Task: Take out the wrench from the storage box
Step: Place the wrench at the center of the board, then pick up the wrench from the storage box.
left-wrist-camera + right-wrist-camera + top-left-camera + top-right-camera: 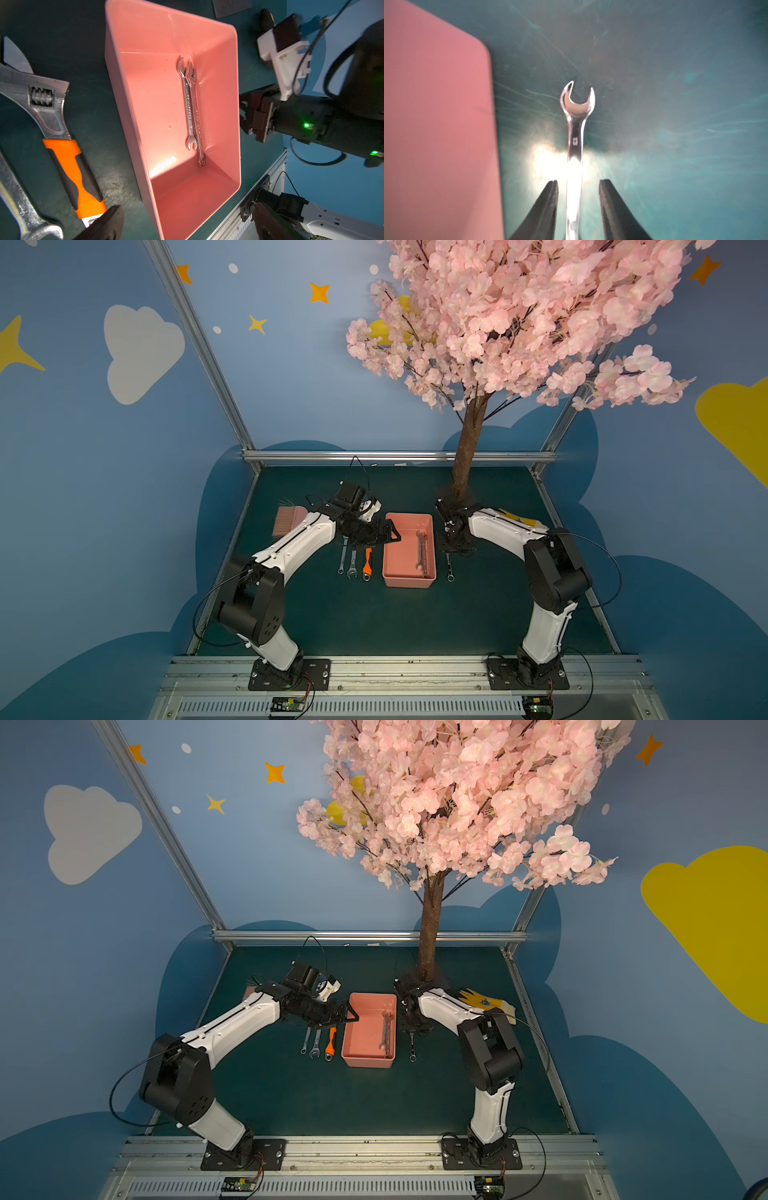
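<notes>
Item: storage box [409,583], salmon-pink, is sitting open at the middle of the dark green worktop [374,622], between the two arms. Contents: a pair of wrenches [421,552] is lying flat on the box floor, close along the wall on the robot's right; in the left wrist view the shorter wrench [188,104] is lying just beside the longer wrench [198,124] and partly overlapping it. Outside, right of the box: a single wrench [575,137] is lying on the worktop just beside the box wall, its open-end head pointing away from the right wrist camera. Right gripper [578,182] is hanging low over this wrench, its black fingers [548,207] straddling the shank with a gap showing on each side, so they are released and gripping nothing. Left gripper [392,533] is hovering at the far left corner of the box rim, fingers spread wide and carrying nothing. Outside, left of the box: an adjustable wrench with an orange handle [367,564] and two plain wrenches [352,564] [342,560] are lying side by side in a row. Further left, partly behind the left arm, a pink hand brush [286,520] is lying on the worktop. Behind the right arm, a yellow glove [482,1000] is lying near the trunk of a pink-blossomed tree [467,448].
</notes>
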You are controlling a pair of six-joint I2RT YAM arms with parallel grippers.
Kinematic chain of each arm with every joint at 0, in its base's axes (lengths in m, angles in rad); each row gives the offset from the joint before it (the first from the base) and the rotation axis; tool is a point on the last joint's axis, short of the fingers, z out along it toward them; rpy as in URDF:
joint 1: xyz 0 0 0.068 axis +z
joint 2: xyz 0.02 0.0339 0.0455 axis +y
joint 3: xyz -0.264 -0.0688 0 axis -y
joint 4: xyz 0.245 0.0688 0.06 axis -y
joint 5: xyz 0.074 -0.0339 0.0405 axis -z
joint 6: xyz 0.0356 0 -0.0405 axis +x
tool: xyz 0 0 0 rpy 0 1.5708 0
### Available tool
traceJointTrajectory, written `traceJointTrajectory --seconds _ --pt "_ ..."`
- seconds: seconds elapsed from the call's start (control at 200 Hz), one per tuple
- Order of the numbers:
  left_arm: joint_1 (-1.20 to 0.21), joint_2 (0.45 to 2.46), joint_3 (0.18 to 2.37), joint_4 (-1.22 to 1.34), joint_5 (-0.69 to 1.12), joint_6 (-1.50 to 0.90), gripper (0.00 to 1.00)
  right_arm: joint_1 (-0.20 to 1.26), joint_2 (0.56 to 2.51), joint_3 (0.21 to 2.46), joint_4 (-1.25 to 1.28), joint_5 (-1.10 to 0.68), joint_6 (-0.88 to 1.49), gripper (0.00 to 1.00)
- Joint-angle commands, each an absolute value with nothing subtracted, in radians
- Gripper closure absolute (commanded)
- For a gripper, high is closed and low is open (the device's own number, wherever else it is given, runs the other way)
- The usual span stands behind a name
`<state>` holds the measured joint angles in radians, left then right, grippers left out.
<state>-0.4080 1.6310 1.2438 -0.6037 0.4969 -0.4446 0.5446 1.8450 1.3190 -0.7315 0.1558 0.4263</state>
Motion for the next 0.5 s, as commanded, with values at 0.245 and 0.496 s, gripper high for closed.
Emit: traceJointTrajectory --seconds 0.245,0.496 --pt "-0.372 1.599 1.244 -0.635 0.492 -0.406 0.00 0.721 1.701 1.507 -0.867 0.140 0.454 0.63" --pt "-0.333 1.543 1.191 -0.644 0.483 -0.409 0.00 0.798 1.845 1.567 -0.828 0.178 0.549 0.65"
